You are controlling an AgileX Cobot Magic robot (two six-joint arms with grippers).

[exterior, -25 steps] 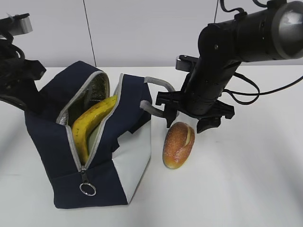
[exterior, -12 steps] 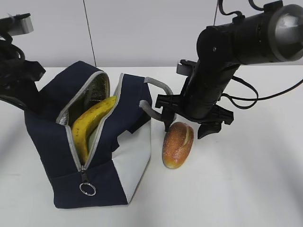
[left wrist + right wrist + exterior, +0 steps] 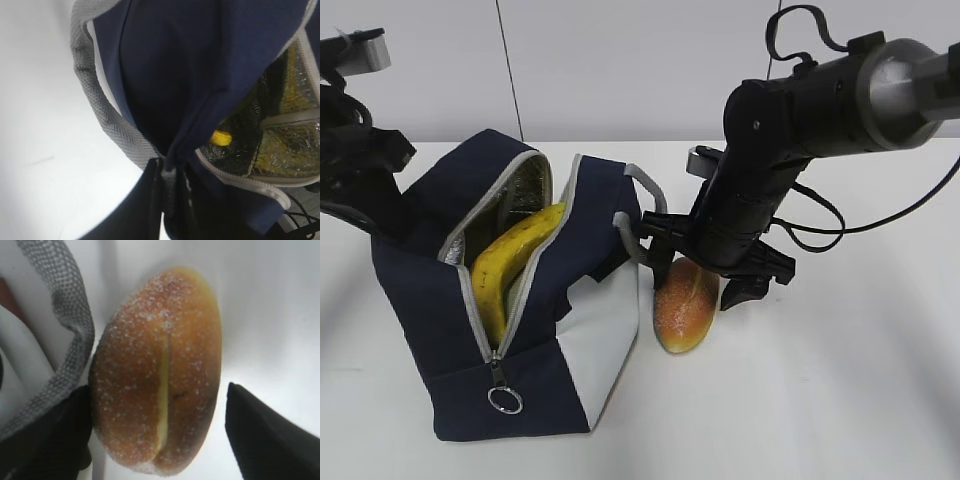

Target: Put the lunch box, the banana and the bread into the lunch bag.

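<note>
Navy-blue fabric lunch bag [image 3: 520,300] with grey handles, white lower panel and silver lining stands unzipped on the white table [image 3: 840,400], its grey zipper ring pull [image 3: 505,400] hanging at 6 o'clock. Curved yellow banana [image 3: 515,260] lies inside the opening. Oval golden-brown bread roll [image 3: 682,305] rests on the table at the bag's 3 o'clock, just beside the white panel. Right gripper [image 3: 160,430] straddles the roll with jaws spread wide, one finger at 9 o'clock touching the crust, the other at 3 o'clock apart from it. Left gripper [image 3: 170,195] is pinched closed on the bag's navy fabric near a grey handle [image 3: 107,122].
</note>
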